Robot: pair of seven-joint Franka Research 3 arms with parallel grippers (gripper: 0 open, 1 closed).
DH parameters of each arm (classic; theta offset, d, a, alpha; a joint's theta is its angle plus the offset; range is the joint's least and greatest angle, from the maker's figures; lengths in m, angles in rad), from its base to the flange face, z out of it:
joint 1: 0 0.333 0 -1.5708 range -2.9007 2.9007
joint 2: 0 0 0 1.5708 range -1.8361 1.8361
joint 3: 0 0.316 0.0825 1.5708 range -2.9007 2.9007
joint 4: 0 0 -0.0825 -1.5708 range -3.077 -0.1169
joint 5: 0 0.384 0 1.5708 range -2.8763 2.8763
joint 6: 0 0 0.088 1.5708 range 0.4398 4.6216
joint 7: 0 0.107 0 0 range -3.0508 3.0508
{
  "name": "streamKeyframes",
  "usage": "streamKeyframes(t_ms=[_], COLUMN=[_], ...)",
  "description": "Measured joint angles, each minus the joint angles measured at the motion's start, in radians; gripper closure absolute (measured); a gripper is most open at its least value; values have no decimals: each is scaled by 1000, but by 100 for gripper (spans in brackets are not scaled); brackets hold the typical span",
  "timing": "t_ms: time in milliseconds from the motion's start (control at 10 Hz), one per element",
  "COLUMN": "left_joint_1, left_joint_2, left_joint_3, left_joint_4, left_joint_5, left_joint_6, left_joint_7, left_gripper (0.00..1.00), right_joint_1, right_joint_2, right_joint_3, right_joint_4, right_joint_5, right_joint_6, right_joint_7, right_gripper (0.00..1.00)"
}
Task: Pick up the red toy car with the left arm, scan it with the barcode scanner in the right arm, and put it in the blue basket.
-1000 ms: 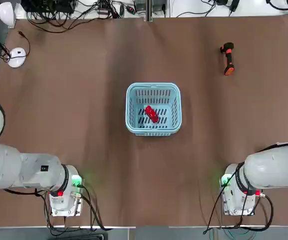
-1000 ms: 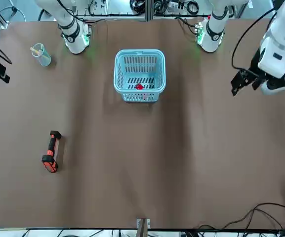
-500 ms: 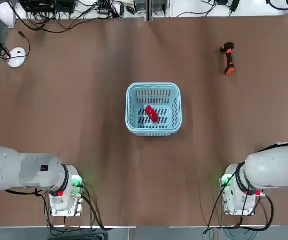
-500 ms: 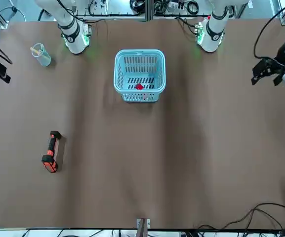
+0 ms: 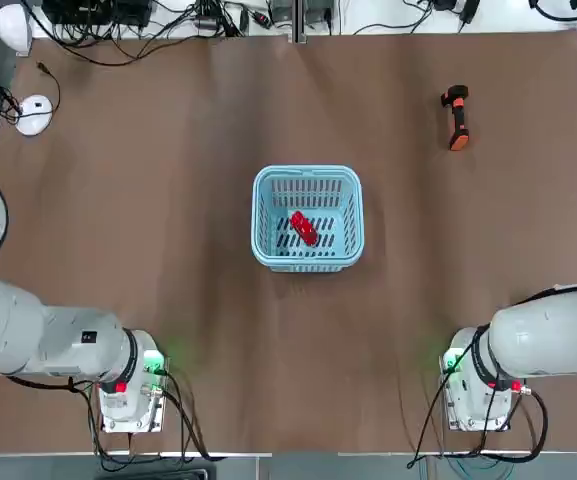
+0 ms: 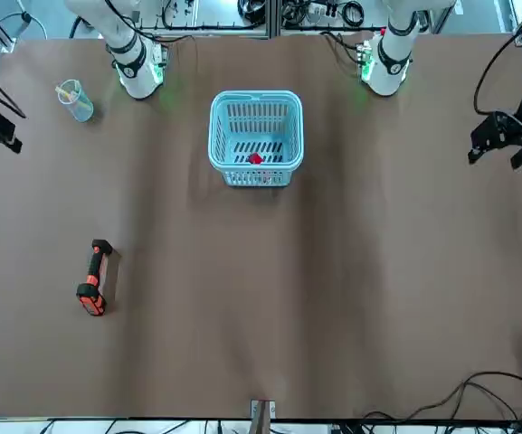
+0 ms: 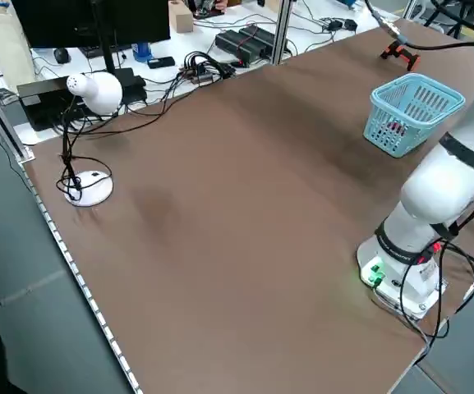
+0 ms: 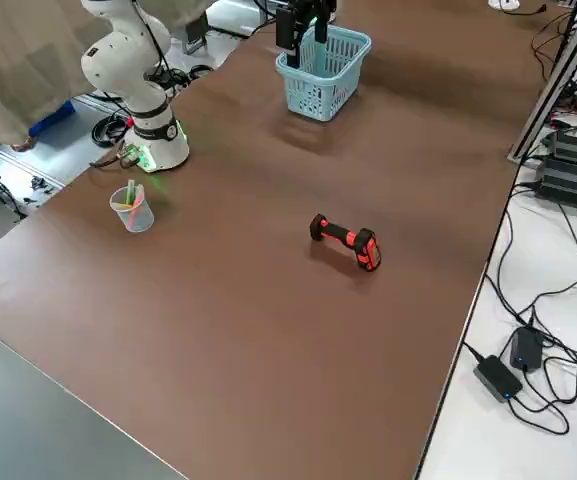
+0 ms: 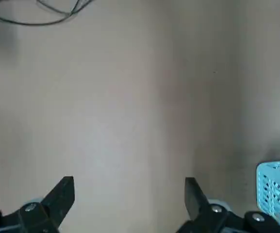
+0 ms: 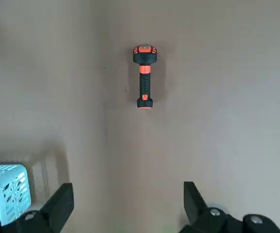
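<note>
You'll find no readable brand, label or writing on anything in view. Your red toy car (image 5: 304, 229) lies on the floor of the blue basket (image 5: 264, 190) at the table's centre, its long axis running diagonally across the basket. Your left gripper (image 9: 129, 201) hangs above bare table well off to the robot's left of the basket, fingers spread wide and holding nothing; the car is far from it. Your right gripper (image 10: 125, 204) is likewise spread wide and empty, raised over the table. The barcode scanner (image 5: 456, 117) lies flat on the far right of the table, well apart from both grippers, its orange handle end pointing toward the robot and its black head away.
</note>
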Motion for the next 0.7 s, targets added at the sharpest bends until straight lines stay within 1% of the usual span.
streamKeyframes(t_ms=[200, 400, 700], left_joint_1=[4, 6, 5], left_joint_2=[19, 19, 19], left_joint_3=[3, 7, 7], left_joint_4=[35, 39, 39], left_joint_5=[0, 0, 0], left_joint_6=[-20, -34, -55], left_joint_7=[-34, -96, -110], left_gripper=[0, 0, 0], right_joint_1=[-1, -1, -1], right_joint_2=[0, 0, 2], right_joint_3=[-1, -2, -3], right_joint_4=[9, 11, 11], right_joint_5=[0, 0, 0], right_joint_6=[2, 1, 1], right_joint_7=[0, 0, 0], right_gripper=[0, 0, 0])
